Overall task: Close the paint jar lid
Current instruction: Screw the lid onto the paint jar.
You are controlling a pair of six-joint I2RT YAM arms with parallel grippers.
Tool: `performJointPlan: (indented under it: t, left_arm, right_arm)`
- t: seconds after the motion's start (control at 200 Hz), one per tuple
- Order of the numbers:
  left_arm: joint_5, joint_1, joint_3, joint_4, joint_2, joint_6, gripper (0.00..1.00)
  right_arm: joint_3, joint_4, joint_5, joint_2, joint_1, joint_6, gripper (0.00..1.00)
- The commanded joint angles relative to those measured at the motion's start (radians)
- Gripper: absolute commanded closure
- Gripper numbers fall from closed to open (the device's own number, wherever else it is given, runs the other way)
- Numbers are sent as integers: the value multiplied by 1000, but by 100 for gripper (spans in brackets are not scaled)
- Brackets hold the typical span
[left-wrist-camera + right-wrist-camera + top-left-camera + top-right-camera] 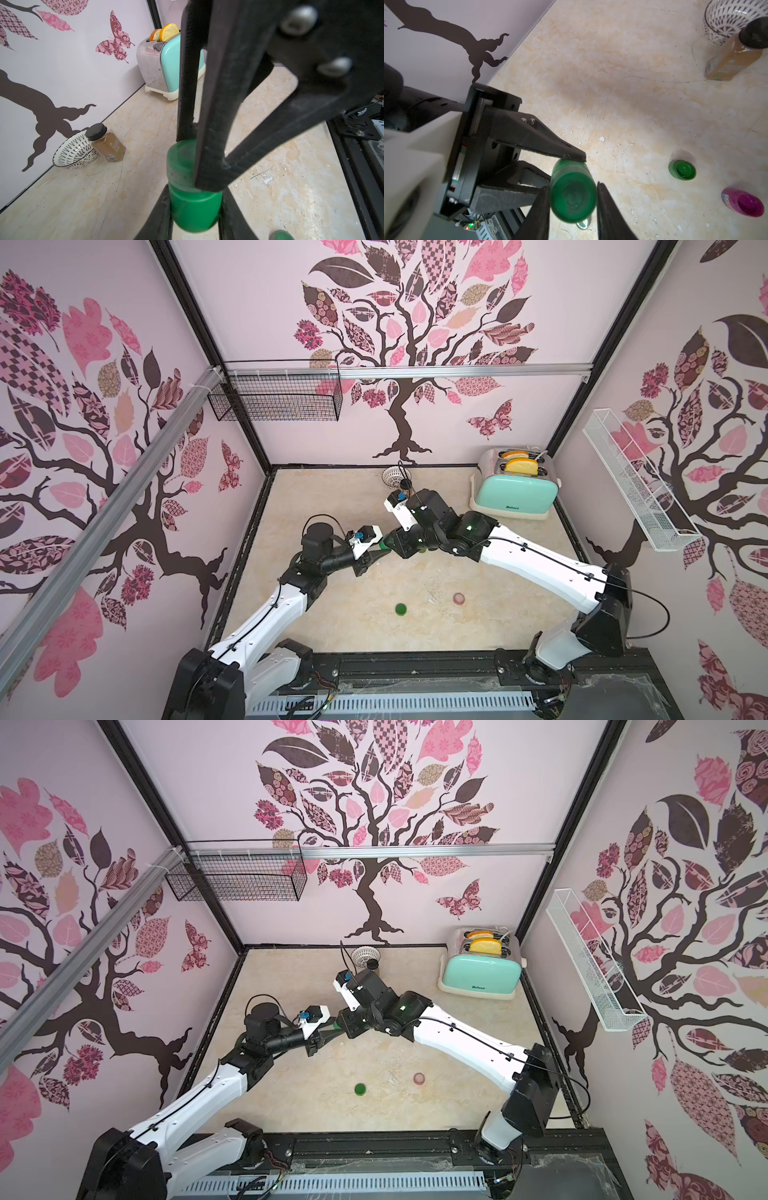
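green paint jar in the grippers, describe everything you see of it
The green paint jar is a small plastic cylinder, solid green at one end, translucent with a cloudy band at the other. It seems held sideways, clear of the table. The left gripper is shut on the solid end, the right gripper on the translucent end. Nothing else touches it.

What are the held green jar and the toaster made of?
The green jar looks like translucent plastic, semi-gloss: light passes through its paler end. The toaster: glossy mint shell, plastic or painted metal, can't tell; silver ends look like brushed metal.
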Motion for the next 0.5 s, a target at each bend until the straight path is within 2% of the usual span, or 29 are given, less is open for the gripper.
performJointPlan:
  t: [0.0,0.12,0.275,0.395,0.495]
  left_arm:
    - [45,-16,15,118,-32,5,74]
    - [45,-16,14,117,-36,7,74]
    - [49,-16,14,117,-30,8,74]
    - [57,-16,10,117,-29,10,74]
    - [68,-16,17,105,-23,14,74]
  right_arm:
    - [31,17,1,52,44,168,94]
    - [39,18,-16,57,44,234,93]
    - [53,5,-28,60,44,248,88]
    - [76,-21,-3,56,45,220,79]
    - [116,-63,40,47,44,171,68]
